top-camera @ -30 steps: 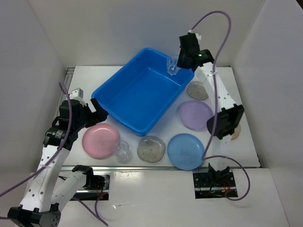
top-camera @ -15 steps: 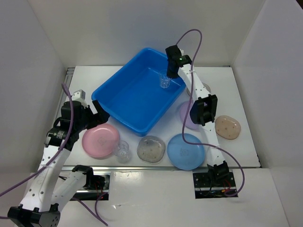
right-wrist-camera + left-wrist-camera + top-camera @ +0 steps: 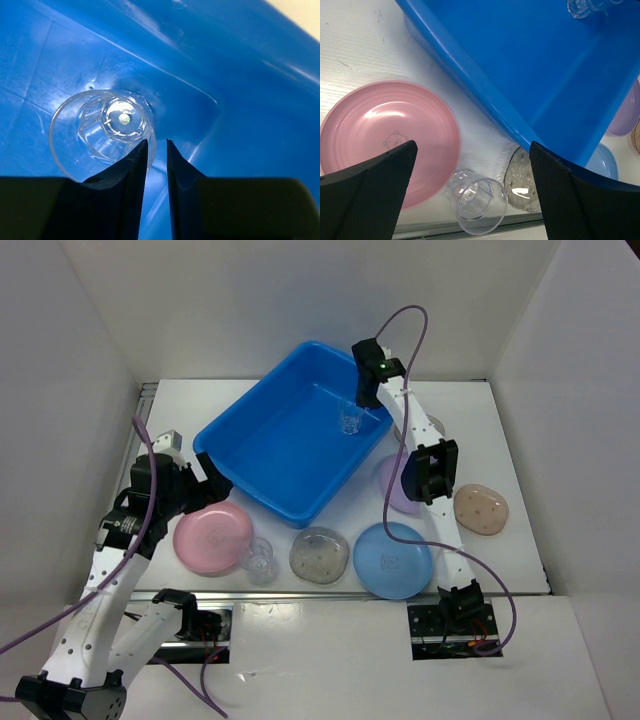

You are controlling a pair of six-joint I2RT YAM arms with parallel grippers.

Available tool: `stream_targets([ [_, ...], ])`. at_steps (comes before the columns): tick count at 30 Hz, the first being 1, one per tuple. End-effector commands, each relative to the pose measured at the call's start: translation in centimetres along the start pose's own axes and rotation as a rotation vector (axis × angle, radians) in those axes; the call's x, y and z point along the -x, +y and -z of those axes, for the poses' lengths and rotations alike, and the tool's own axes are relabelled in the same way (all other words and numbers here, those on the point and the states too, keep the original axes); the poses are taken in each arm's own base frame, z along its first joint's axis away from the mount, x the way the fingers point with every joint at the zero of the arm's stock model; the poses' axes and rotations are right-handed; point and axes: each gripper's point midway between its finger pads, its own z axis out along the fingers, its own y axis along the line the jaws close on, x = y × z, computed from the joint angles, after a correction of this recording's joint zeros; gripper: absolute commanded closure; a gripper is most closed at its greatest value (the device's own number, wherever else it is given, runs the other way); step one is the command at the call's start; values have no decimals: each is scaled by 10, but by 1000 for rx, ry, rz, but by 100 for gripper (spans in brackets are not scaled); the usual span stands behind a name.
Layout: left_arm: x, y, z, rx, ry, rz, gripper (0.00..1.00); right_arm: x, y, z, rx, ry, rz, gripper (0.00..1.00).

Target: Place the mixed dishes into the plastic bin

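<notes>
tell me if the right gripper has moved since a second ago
Yes. Judged against the plastic bin, the right gripper has come down near its far right corner, above the clear cup.

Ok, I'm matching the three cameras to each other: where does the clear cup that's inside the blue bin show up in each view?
Top external: the clear cup sits inside the bin, near its far right corner.
Left wrist: at the top edge, right of centre, partly cut off.
Right wrist: left of centre, its open mouth toward the camera.
Shared landmark: the blue bin, seen in all three.
</notes>
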Motion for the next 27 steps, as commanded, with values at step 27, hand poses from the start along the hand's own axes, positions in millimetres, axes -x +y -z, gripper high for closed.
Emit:
stream_targets([
  [27, 47, -15, 20, 3, -157, 96, 5, -324, 153, 350, 861, 224, 558, 43],
])
